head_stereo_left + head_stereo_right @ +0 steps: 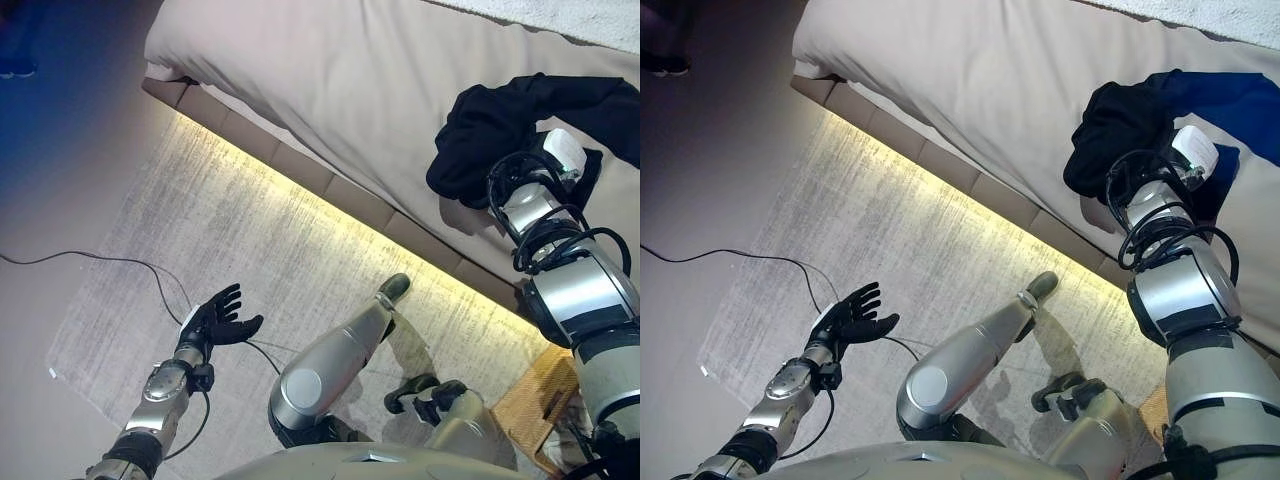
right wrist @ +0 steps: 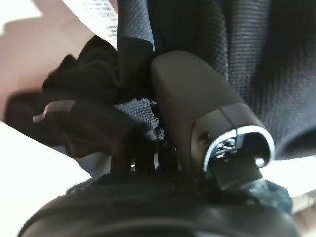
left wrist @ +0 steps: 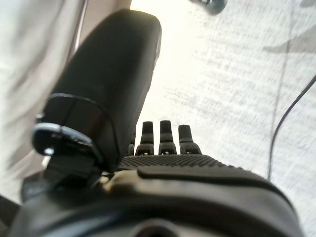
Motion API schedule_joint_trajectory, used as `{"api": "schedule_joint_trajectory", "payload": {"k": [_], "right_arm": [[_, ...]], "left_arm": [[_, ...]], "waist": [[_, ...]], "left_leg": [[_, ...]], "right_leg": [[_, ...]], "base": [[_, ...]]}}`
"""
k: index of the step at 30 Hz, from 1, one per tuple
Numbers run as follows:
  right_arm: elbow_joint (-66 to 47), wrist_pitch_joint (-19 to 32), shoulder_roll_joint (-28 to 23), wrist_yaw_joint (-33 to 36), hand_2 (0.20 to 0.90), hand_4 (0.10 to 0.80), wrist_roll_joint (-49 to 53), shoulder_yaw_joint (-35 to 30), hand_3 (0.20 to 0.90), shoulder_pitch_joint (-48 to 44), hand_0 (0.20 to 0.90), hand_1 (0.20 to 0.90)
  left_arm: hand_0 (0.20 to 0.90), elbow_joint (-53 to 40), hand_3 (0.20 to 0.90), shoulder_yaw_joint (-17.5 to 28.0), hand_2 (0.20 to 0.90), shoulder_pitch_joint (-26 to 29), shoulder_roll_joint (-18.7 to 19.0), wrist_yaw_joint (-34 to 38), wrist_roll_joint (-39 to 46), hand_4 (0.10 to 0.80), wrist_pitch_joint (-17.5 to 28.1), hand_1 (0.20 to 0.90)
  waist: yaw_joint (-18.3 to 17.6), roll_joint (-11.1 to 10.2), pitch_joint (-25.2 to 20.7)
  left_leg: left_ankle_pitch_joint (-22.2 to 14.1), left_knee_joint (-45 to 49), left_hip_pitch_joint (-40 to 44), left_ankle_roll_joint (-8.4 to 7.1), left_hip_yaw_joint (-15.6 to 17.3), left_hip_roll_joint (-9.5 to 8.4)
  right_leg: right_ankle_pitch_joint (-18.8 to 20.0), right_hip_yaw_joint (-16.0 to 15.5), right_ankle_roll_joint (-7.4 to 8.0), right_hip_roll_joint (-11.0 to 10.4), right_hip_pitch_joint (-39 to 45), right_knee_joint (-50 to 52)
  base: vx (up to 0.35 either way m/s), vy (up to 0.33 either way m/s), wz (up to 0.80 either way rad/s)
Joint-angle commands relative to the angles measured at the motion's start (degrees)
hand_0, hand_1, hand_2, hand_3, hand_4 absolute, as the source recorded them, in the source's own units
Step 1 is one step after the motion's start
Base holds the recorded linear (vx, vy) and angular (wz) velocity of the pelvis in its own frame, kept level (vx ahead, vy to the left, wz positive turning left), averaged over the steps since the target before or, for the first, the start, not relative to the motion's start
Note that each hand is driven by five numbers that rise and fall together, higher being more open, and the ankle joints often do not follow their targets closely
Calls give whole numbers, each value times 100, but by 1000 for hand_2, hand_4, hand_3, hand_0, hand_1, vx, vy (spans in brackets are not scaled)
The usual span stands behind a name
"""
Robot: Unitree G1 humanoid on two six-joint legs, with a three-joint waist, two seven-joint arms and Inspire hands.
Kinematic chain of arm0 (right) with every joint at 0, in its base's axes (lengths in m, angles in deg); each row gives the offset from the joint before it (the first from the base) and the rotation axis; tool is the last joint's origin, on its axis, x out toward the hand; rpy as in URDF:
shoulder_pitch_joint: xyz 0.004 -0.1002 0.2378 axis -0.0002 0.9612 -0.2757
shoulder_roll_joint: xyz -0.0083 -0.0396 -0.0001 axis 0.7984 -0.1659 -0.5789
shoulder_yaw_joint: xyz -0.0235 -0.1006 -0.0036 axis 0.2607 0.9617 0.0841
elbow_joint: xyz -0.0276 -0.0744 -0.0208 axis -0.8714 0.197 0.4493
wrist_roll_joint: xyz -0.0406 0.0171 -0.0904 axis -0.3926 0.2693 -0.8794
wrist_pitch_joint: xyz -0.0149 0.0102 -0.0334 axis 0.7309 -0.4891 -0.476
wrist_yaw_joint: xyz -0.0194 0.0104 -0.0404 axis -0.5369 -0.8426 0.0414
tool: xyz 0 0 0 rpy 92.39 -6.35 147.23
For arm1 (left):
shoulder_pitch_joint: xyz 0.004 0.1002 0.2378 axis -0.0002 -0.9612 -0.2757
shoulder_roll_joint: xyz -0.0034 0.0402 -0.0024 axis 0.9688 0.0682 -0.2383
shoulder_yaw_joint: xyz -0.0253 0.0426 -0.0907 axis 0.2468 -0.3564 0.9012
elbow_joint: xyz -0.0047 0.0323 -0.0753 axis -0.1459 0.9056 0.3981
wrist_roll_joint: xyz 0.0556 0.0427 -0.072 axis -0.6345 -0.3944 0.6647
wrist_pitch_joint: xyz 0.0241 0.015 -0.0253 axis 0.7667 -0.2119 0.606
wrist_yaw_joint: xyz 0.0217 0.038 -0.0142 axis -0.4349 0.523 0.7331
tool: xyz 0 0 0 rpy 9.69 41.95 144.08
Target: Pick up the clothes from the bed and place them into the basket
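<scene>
While right hand (image 2: 163, 113) is pinching the dark clothes (image 1: 500, 125) on the bed (image 1: 330, 90), left hand (image 1: 215, 320) is hanging open; next: lift toward basket (image 1: 540, 400).

The room is dim; the strongest light is a warm yellow strip (image 1: 330, 215) glowing from under the bed (image 1: 330, 90), spilling across the pale rug (image 1: 210, 260). The far floor corner falls into bluish dark. In the left wrist view that glow burns out to white glare. The right wrist view is close and soft, its dark cloth (image 2: 256, 59) partly out of focus.
</scene>
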Motion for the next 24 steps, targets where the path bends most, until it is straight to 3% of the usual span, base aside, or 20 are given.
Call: {"api": "schedule_joint_trajectory", "payload": {"k": [1, 8, 12, 13, 24], "right_arm": [[-726, 867, -547, 309, 300, 100, 574, -272, 200, 162, 300, 300], [-1325, 1851, -568, 37, 300, 100, 1562, -1092, 200, 1036, 300, 300], [-1749, 2145, -495, 56, 300, 100, 1822, -1471, 200, 1514, 300, 300], [-1845, 2196, -503, 109, 300, 100, 1856, -1531, 200, 1583, 300, 300], [-3577, 2332, -188, 861, 300, 100, 1995, -2333, 200, 2899, 300, 300]], "left_arm": [[900, 251, 900, 248, 900, -337, 493, 91, 50, 800, 267, 900], [900, 800, 900, 218, 900, -460, 342, 288, -297, 800, 466, 900], [900, 1174, 900, 258, 900, -483, 203, 353, -557, 800, 559, 900], [900, 1216, 900, 251, 900, -477, 186, 355, -615, 800, 574, 900], [900, 1609, 900, 190, 900, -484, -99, 368, -1149, 800, 613, 900]], "waist": [[-42, -304, -220], [-388, -750, -674], [-580, -864, -975], [-604, -852, -1029], [-1156, -913, -1754]], "left_leg": [[269, -763, 672, 399, 236, 317], [268, -1591, 1615, 278, 599, 750], [307, -2004, 2085, 222, 818, 877], [465, -2056, 2083, 245, 890, 893], [620, -2864, 2872, 140, 1406, 1049]], "right_leg": [[2417, -18, 448, -67, 287, -922], [2968, -397, 568, -11, 1161, -1908], [3134, -512, 621, 38, 1527, -2342], [3237, -639, 495, 48, 1567, -2466], [3229, -522, 524, 374, 2024, -3320]], "base": [[-16, -16, -51], [-2, -35, -44], [0, -42, -52], [-70, -39, -76], [-40, -41, -29]]}}
